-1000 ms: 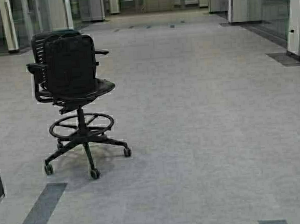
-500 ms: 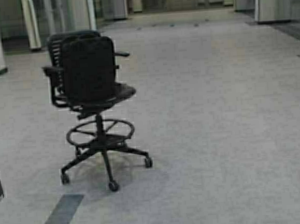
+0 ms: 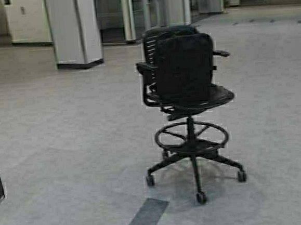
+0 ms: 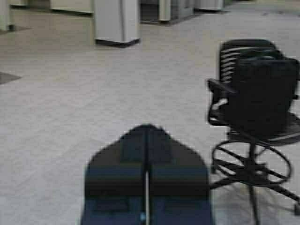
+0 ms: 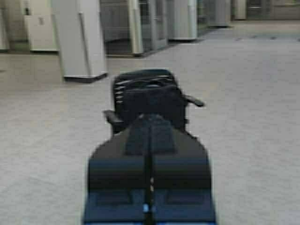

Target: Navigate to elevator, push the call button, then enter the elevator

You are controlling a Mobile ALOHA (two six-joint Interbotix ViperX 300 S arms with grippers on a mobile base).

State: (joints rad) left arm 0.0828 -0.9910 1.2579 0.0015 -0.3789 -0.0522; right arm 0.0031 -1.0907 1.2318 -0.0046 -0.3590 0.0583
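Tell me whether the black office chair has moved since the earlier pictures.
Cannot tell that it has. The black office chair slides right in the high view, but the white pillars and dark floor stripe slide right too: the robot turned left.

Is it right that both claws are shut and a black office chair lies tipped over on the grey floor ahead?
Not quite: the black office chair stands upright on its wheeled base, as the high view shows. The rest holds: left claw and right claw are shut, and the grey floor lies ahead.
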